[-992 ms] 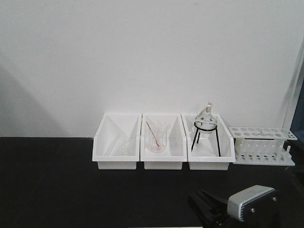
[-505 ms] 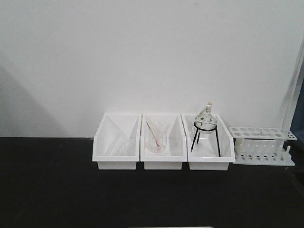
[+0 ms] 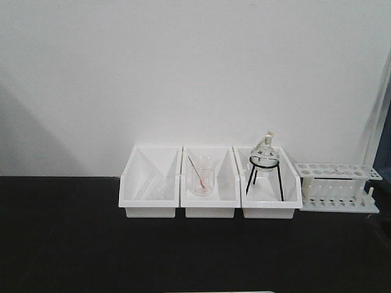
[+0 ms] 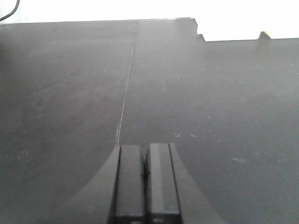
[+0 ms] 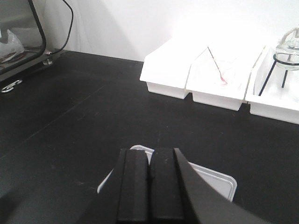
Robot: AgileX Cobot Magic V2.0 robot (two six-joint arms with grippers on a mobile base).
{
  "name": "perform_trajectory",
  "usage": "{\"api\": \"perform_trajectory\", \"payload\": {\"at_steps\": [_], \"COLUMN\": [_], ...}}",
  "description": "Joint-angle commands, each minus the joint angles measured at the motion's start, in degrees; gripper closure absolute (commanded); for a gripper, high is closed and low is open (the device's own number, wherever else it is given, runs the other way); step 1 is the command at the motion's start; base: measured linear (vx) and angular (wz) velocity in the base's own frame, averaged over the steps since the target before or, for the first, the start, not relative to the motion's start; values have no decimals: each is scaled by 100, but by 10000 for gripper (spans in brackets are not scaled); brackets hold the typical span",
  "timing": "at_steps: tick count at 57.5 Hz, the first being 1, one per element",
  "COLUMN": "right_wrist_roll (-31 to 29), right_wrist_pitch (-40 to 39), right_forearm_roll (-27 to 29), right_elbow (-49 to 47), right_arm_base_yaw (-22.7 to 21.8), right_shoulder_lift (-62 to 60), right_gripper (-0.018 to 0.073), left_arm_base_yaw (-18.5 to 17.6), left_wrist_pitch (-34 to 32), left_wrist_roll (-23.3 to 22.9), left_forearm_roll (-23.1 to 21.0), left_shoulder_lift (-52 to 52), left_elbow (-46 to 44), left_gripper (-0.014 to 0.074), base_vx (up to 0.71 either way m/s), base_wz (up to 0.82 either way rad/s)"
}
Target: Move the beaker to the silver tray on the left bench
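Currently both grippers have their jaws pressed together with nothing held. Left gripper hangs over bare black surface; a thin seam line runs away from it toward the back edge.

Right gripper sits over the silver tray, whose pale rim with rounded corners shows on both sides of the jaws. Tray lies flat on the black surface, well in front of the bins. Can't tell whether the jaws touch the tray.

Front view: 3 white bins in a row at the back of the surface, against the white wall.
- left bin: some clear glassware lying inside, too faint to identify
- middle bin: glass beaker with a pink-red rod, upright, rod leaning up-left
- right bin: round flask on a black tripod

White test tube rack stands just right of the right bin.

Right wrist view also shows a dark-framed glass enclosure at far left with a black cable beside it.

Task beaker: the glass one in the middle bin. No arm shows in the front view.
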Motion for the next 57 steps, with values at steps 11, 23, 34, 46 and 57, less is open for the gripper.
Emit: {"api": "perform_trajectory", "payload": {"at_steps": [11, 23, 34, 46, 57], "right_wrist_roll": [-97, 15, 15, -26, -6], "right_wrist_pitch": [-1281, -1598, -1454, -1391, -1440], "right_forearm_roll": [-694, -360, -356, -565, -591], "right_elbow": [1045, 2515, 3378, 3484, 3484], "right_arm_base_yaw": [-411, -2072, -3194, -3450, -3450], "right_shoulder_lift": [-334, -1463, -2859, -2854, -2899], "right_gripper": [567, 567, 567, 567, 567], "left_arm_base_yaw": [-36, -36, -36, -36, -36], "left_wrist_pitch": [-445, -445, -445, -443, -443], "left_wrist_roll": [-18, -18, -18, -18, -18], "left_forearm_roll": [-9, -9, -9, -9, -9], "left_shoulder_lift": [-93, -93, -93, -94, -94], "left_elbow": [159, 159, 159, 159, 159], "left_gripper": [595, 595, 595, 595, 595], "base_vx": [0, 0, 0, 0, 0], "base_wz": [0, 0, 0, 0, 0]}}
